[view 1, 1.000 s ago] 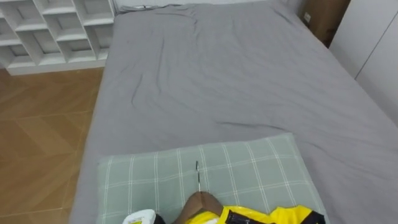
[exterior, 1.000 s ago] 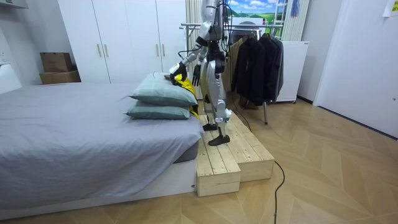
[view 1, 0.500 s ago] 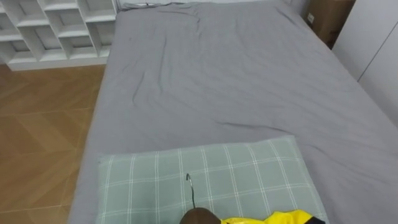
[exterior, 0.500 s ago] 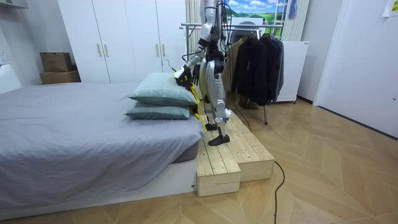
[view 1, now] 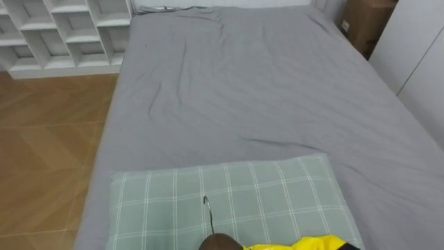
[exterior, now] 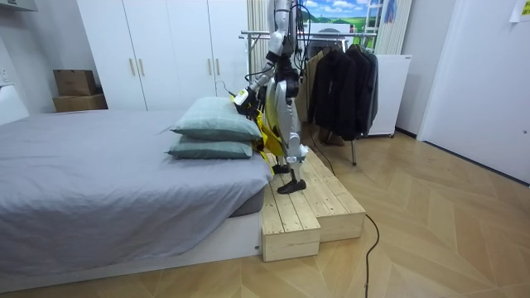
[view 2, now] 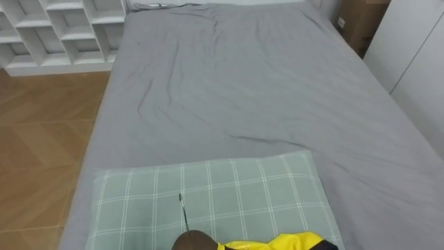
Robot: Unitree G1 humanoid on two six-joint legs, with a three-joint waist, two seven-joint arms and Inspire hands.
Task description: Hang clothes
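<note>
showing one yellow garment [view 1: 305,244], one hanger [view 1: 208,219], two pillows [exterior: 217,126]

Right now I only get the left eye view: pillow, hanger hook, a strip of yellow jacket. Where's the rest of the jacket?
Observer: The jacket hangs down between the robot and two stacked pillows.
Operator: Rack?
Observer: The clothes rack stands behind the robot, dark clothes on it.
Operator: Footing?
Observer: It stands on a wooden platform at the foot of the bed.
</note>
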